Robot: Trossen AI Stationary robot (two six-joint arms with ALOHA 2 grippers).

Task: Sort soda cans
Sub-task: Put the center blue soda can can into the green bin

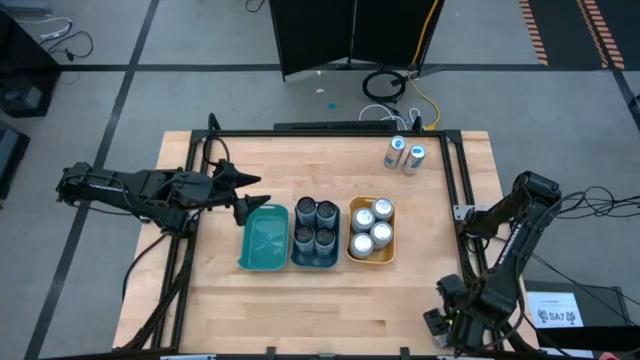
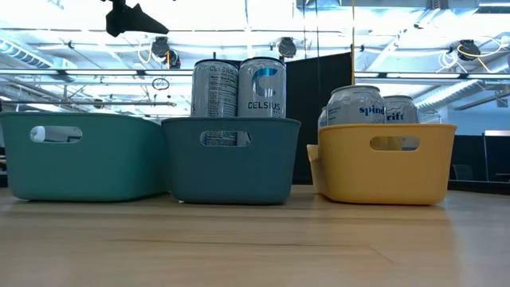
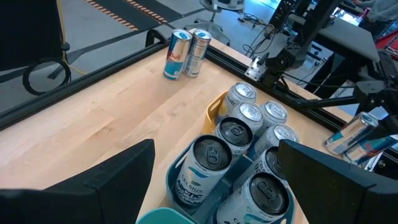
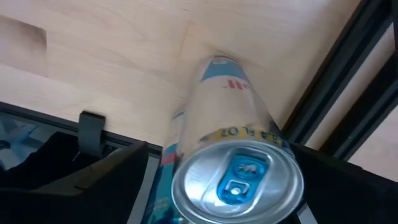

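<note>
Right now your left gripper (image 1: pixel 248 195) hangs over the table's left side, just beside the teal tray (image 1: pixel 263 238), its fingers spread wide and holding nothing. Look through its wrist view and you see the two dark fingers (image 3: pixel 99 186) framing the trays ahead, with open air between them.

Your right gripper (image 4: pixel 217 186) is at the table's right edge, by the black frame rail (image 1: pixel 462 190). In its wrist view a blue-and-silver can (image 4: pixel 227 149) sits between its fingers, the silver lid with a blue tab facing the camera. The fingers stand wide on either side of it, not yet pressing the can.

Three trays sit in a row at the middle of the table, close together. The teal tray on the left is empty. The dark blue tray (image 1: pixel 313 236) in the middle holds four dark-topped cans (image 1: pixel 315 225), standing upright in a two-by-two block; the low view shows "CELSIUS" on one. The orange tray (image 1: pixel 371 231) on the right holds four silver-topped cans (image 1: pixel 372 227), also upright.

Two more cans with blue and silver markings (image 1: pixel 404 155) stand upright, touching each other, near the table's far right corner, well apart from the trays.
</note>
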